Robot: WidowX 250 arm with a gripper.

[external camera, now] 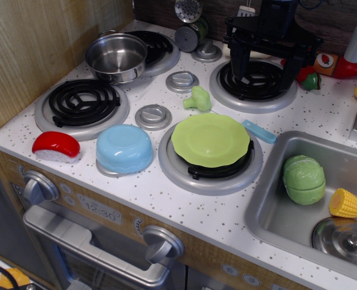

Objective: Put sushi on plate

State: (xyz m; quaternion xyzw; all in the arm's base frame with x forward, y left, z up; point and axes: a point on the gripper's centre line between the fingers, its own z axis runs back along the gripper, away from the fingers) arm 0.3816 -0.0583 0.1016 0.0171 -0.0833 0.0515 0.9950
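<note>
The sushi, a glossy red dome on a white rice base, lies at the front left corner of the toy stove top, just left of an upturned light-blue bowl. The lime-green plate rests on the front right burner. My black gripper hangs over the back right burner, far from the sushi and behind the plate. Its fingers stand wide apart and nothing is between them.
A steel pot sits at the back left. A small green vegetable lies behind the plate, a blue utensil to its right. The sink holds a cabbage, corn and a lid. A chili pepper lies near the gripper.
</note>
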